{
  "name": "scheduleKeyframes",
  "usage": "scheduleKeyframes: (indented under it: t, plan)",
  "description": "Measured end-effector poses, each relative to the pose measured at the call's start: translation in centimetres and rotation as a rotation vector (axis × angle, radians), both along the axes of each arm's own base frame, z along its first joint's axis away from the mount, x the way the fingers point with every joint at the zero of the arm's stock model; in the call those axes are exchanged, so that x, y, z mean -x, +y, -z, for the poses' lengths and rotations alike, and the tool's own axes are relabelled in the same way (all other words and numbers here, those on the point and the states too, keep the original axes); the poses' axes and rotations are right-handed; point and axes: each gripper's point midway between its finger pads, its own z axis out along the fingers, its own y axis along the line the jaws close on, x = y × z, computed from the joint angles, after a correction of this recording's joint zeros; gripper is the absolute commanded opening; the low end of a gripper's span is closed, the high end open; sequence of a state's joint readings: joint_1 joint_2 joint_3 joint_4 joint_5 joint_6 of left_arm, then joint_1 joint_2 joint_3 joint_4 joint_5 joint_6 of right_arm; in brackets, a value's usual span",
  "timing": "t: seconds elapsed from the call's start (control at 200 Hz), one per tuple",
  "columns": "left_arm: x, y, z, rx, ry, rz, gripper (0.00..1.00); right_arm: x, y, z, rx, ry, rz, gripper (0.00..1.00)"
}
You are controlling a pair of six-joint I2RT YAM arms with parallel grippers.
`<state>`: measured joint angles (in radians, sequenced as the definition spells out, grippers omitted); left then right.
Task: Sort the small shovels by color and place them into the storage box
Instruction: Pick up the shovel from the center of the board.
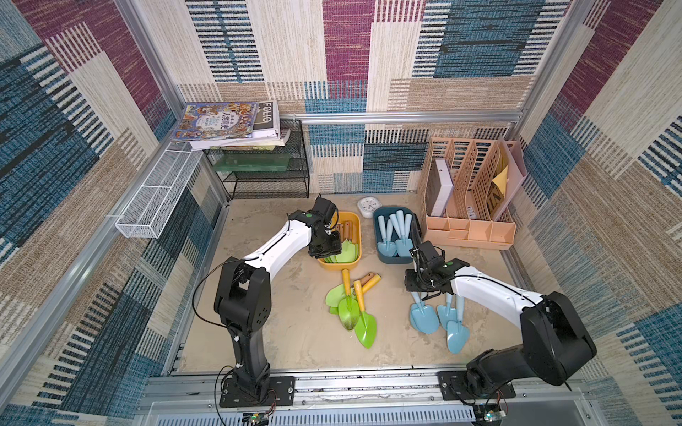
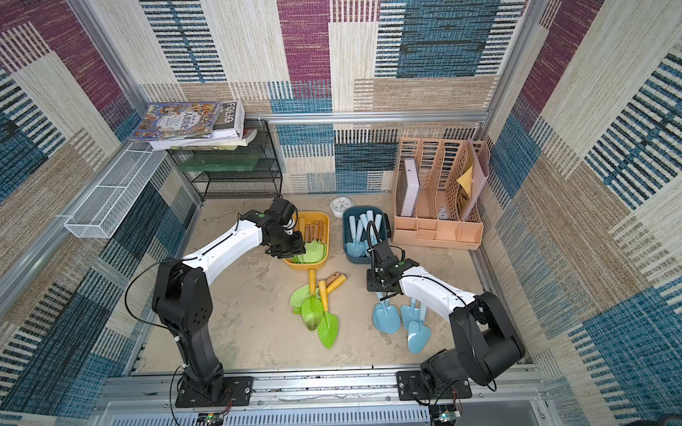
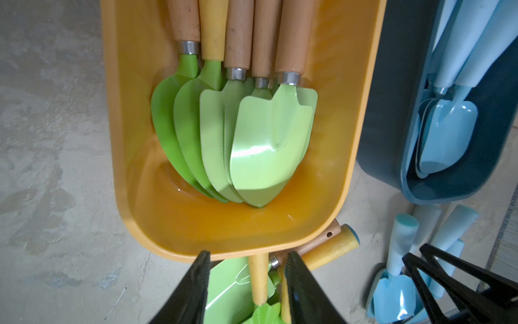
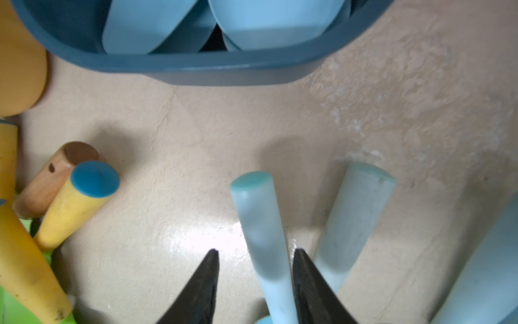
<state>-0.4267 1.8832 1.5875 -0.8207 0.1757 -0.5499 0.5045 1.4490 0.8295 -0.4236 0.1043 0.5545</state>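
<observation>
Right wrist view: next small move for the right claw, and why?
Probably shut the right claw on the light blue shovel handle. The handle sits between the open jaws, nearer one of them, with a gap on the other side, and the blue bin lies just ahead.

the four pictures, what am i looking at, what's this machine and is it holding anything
Two robot arms, left arm and right arm, bolted at a table's edge. Two pictures look down from overhead, nearly alike; the other two come from cameras on the wrists. In a yellow box lie green shovels, in a blue box blue shovels; more of each lie loose on the table. Nothing is held: the left jaws hang open at the yellow box, the right jaws stand open around a loose blue handle.
</observation>
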Motion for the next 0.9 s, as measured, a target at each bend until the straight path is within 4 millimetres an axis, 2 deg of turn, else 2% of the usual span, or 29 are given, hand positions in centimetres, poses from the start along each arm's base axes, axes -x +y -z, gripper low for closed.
scheduleKeyframes:
  t: [0.351,0.816,0.901]
  plan:
    - [0.0,0.2,0.4,-0.014,0.002,-0.005,0.47,1.0,-0.6,2.0,0.014,0.038,0.005,0.43]
    - [0.0,0.0,0.3,0.002,0.012,-0.011,0.47,2.1,-0.7,3.3,0.003,0.070,-0.003,0.40]
    - [0.0,0.0,0.3,0.003,0.014,-0.014,0.47,2.2,-0.7,3.4,0.004,0.071,-0.002,0.36]
